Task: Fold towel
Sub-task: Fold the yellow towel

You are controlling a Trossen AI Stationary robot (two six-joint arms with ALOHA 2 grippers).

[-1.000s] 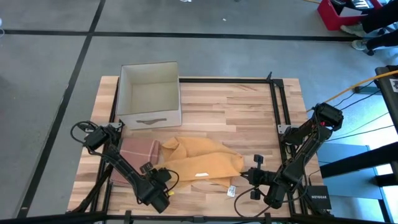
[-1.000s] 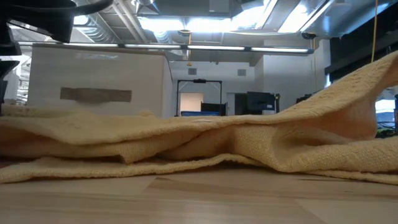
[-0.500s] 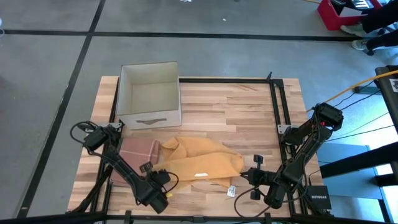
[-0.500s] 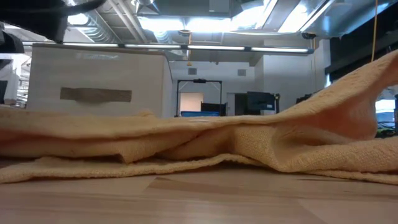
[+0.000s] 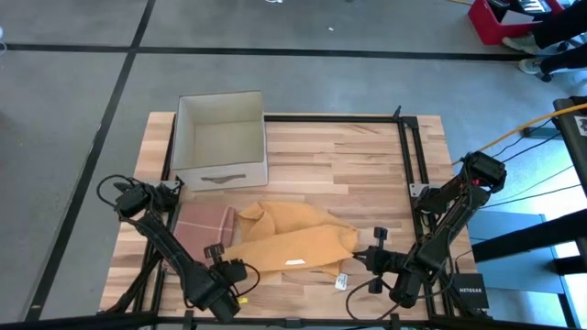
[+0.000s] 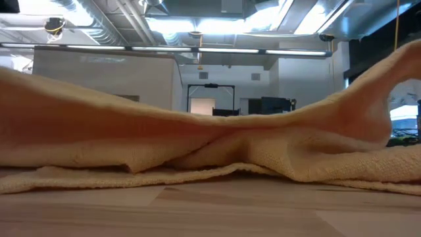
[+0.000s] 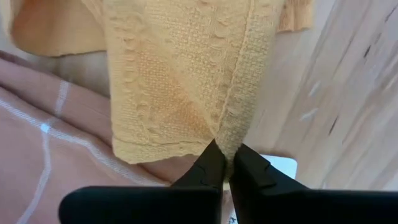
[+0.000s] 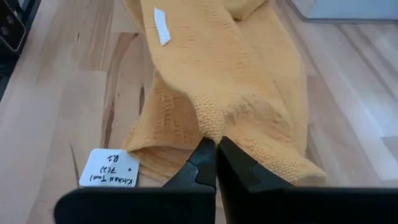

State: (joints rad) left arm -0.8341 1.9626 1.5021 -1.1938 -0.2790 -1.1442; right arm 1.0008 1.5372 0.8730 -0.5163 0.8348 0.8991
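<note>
The box (image 5: 220, 139) is sitting empty at 11 o'clock on the table (image 5: 348, 156). Both grippers, left (image 7: 225, 167) and right (image 8: 216, 154), are clamping the towel (image 5: 293, 240).

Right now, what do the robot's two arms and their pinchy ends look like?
Both arms are dark, nearly black, built of slim jointed segments with thin black cables looping beside them. The left arm has a small yellow spot near its wrist. The right arm shows a tiny red spot near its base. The left end effector and the right end effector each have two smooth, black, wedge-shaped fingers narrowing to a tip.
</note>
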